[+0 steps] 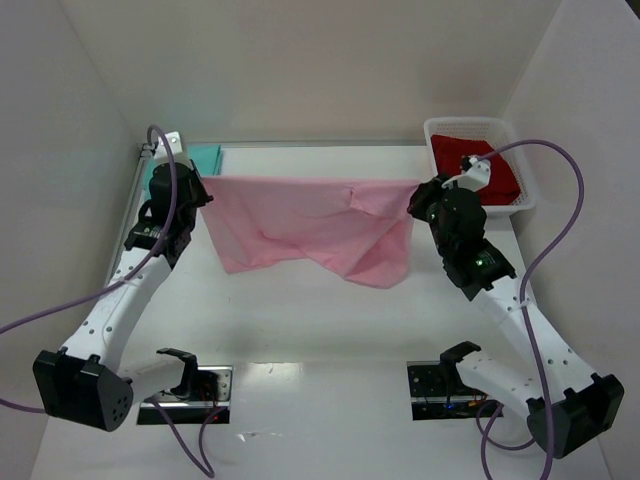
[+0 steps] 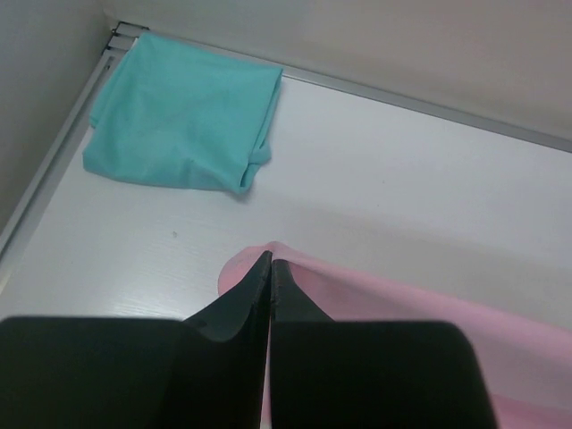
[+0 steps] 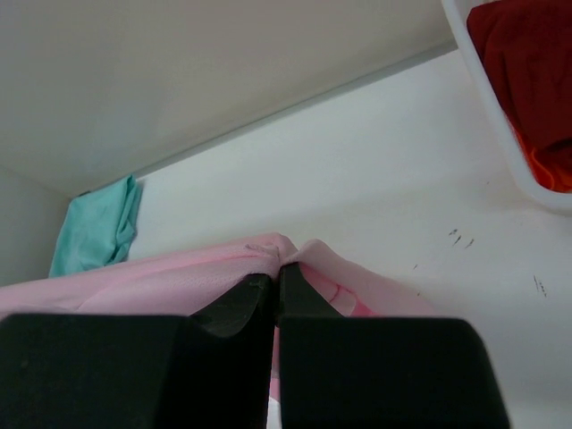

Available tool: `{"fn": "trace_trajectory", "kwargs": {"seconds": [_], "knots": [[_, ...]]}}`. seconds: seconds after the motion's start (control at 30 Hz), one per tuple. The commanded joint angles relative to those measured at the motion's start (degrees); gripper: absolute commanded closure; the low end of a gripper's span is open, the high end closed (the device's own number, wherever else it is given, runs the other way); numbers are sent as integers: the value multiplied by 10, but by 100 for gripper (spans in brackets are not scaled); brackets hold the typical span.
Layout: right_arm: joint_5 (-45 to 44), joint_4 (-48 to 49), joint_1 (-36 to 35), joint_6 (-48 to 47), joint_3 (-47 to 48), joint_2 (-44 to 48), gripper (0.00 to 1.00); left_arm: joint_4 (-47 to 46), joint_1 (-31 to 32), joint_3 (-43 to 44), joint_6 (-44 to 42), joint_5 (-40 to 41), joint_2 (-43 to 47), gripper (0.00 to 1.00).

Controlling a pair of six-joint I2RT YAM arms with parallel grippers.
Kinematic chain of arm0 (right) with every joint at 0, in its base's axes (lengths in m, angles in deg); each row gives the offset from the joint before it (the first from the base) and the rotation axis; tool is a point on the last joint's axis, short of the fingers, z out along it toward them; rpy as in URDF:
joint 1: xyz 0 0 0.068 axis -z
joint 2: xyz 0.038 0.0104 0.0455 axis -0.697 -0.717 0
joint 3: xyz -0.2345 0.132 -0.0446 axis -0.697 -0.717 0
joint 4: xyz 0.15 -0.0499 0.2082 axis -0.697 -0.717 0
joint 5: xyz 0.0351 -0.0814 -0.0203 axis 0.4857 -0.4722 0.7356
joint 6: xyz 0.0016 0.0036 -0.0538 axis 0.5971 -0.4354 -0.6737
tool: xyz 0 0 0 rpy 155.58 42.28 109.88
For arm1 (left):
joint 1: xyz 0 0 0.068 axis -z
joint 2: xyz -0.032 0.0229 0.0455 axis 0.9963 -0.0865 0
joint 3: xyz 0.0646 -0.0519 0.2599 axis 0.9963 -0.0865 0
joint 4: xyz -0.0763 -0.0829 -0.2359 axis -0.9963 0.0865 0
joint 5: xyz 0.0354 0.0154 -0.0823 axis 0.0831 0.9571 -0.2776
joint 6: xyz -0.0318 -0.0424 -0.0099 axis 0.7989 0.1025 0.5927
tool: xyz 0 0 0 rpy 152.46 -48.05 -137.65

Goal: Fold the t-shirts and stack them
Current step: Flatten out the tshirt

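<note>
Clamping the left gripper (image 2: 270, 262) tight on one corner of the pink shirt (image 1: 300, 225), with no gap showing between the fingers in the left wrist view. Clamping the right gripper (image 3: 277, 268) just as tight on the opposite corner, pinching a bunched fold of pink cloth right at the fingertips. Holding the shirt's top edge stretched nearly straight across the upper middle of the top view, from the left gripper at centre left to the right gripper at centre right. Hanging down from that edge toward the middle of the frame, sagging lowest and wrinkling most at the right, over the white table (image 1: 330, 330). Touching the table along the lower hem or not: impossible to tell. Lying folded beyond the left gripper, in the table's upper left corner: the teal shirt (image 2: 183, 112), well apart from the pink one. Sitting beyond the right gripper, at the upper right: the white basket (image 1: 470, 122), holding the red shirt (image 1: 503, 178).
</note>
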Motion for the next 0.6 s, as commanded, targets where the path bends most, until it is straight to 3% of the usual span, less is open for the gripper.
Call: {"fn": "trace_trajectory", "kwargs": {"seconds": [0.0, 0.2, 0.43, 0.57], "knots": [[-43, 22, 15, 7, 10, 25, 99, -41, -16, -1, 11, -3, 19, 100], [-20, 46, 21, -5, 39, 1, 99, -63, -16, -41, 17, -98, 70, 100], [1, 65, 21, -10, 45, -56, 99, -100, -16, -143, 53, -265, 116, 100], [16, 71, 26, -10, 45, -69, 99, -70, 20, -171, 75, -240, 154, 100]]}}
